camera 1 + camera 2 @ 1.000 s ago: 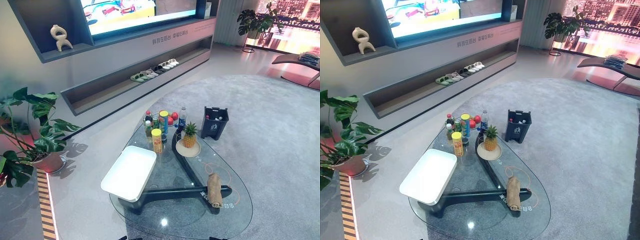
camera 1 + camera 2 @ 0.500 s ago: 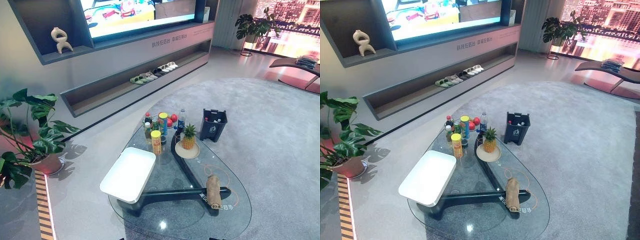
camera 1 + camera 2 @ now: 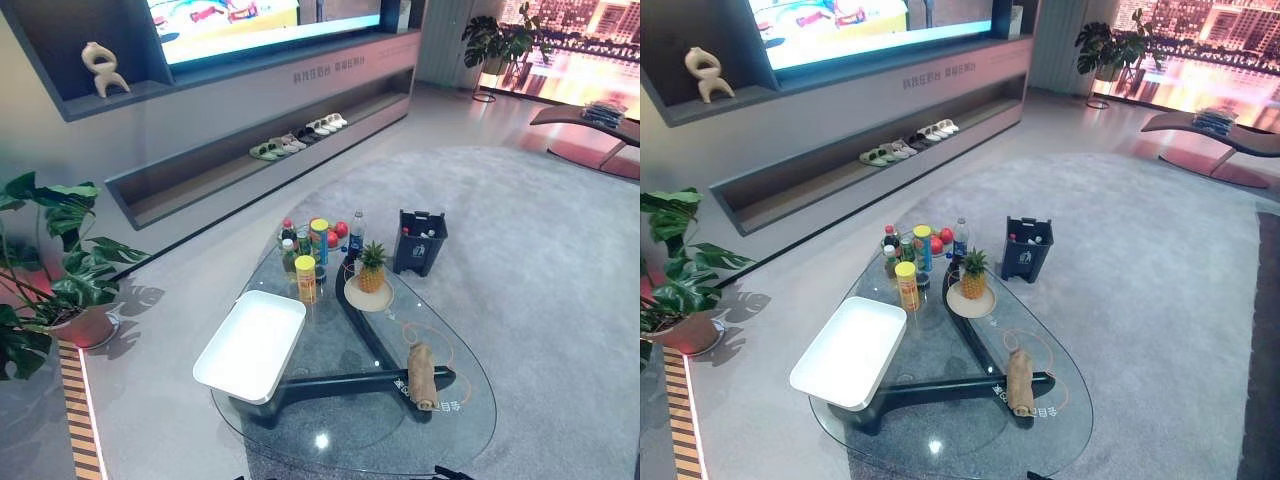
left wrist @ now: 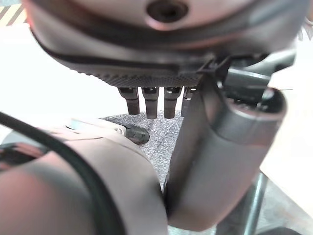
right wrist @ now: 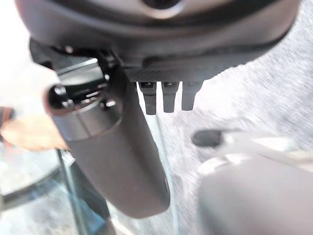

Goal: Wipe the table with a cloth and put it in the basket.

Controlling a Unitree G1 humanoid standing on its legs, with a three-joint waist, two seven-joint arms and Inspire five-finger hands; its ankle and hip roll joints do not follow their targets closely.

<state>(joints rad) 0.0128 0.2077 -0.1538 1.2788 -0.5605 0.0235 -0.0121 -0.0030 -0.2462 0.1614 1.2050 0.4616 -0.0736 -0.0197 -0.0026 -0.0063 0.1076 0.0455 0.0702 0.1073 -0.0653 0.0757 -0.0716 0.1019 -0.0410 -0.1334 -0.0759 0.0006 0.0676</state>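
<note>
Left hand (image 4: 161, 73): fingers (image 4: 151, 102) hang straight down, relaxed, nothing in them, grey carpet past the tips. Right hand (image 5: 156, 68): same, fingers (image 5: 164, 100) straight and empty, thumb (image 5: 110, 156) standing out beside them, with the glass edge of the table and carpet showing beyond. Neither hand is near the cloth. Glass table (image 3: 470, 425) sits ahead on a dark base, on the big grey carpet (image 3: 540, 230). The cloth (image 3: 421, 375) is a tan roll lying on the glass toward the table's right side, over the right arm of the base, inside a thin orange ring marked on the top; not touching anything else. The basket (image 3: 252, 343) is a white rectangular one, shallow, on the left part of the table with its near corner hanging past the glass edge; looks empty, well apart from the cloth. At the far end: a pineapple (image 3: 371, 268) on a round plate (image 3: 368, 298), a yellow-lidded can (image 3: 306, 279) just left of it, then a cluster of bottles (image 3: 290, 248) and cans with red apples (image 3: 341, 231) behind. A dark bin (image 3: 419, 241) stands on the carpet just past the table's far right. Potted plant (image 3: 50, 270) on the floor at left; slippers (image 3: 298, 140) lined on the low wall shelf under the screen (image 3: 230, 15).
</note>
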